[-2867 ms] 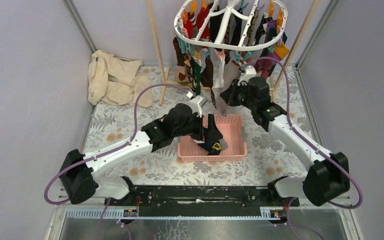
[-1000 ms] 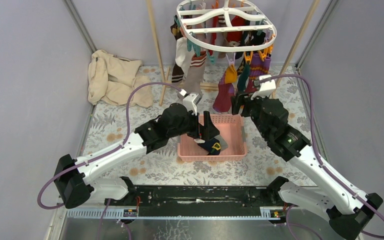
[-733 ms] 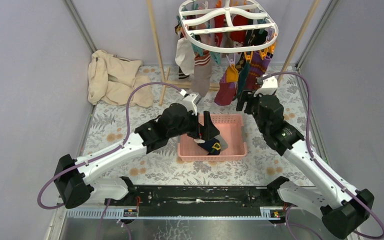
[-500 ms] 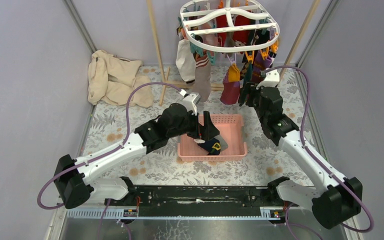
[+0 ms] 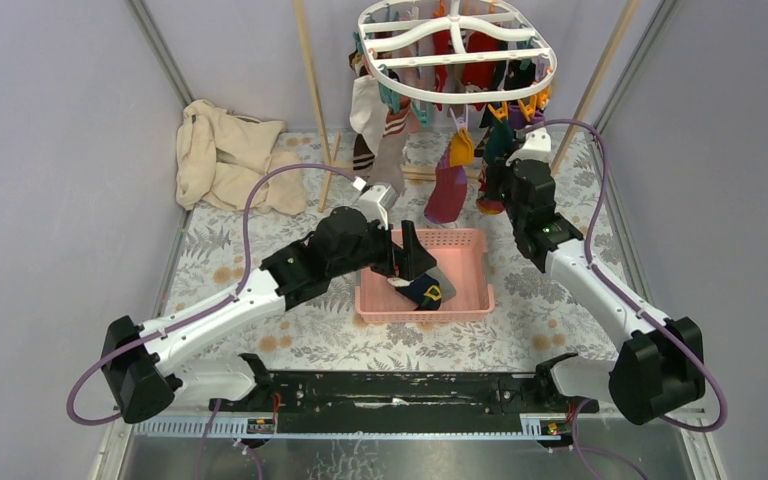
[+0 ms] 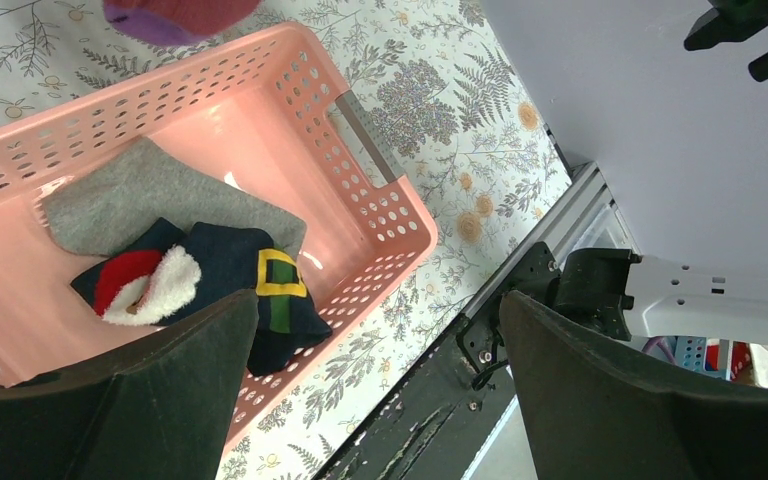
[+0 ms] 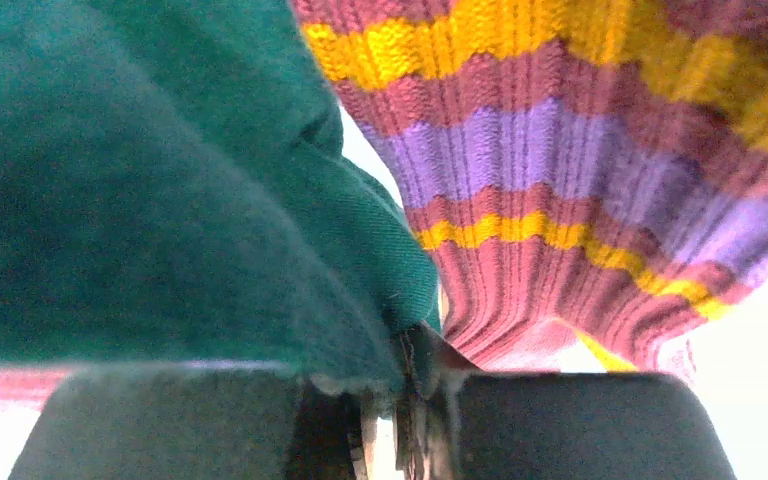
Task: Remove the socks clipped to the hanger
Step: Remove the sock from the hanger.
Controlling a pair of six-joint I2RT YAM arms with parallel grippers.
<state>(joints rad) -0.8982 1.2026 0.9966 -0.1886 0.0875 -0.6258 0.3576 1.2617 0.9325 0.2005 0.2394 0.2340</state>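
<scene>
The white oval hanger hangs at the back with several socks clipped round its rim, among them a white striped sock and a red and purple one. My right gripper is raised to the hanger's right side. In the right wrist view it is shut on the lower edge of a teal sock, with a pink, purple and yellow striped sock right beside it. My left gripper hangs open over the pink basket, holding nothing.
The pink basket holds a grey sock and a navy sock with a Santa pattern. A beige cloth lies at the back left. Wooden poles flank the hanger. Grey walls close in both sides.
My right gripper rose toward the hanger's right side and closed on the teal sock. The hanger turned a good way round. The left arm barely shifted and stayed open.
</scene>
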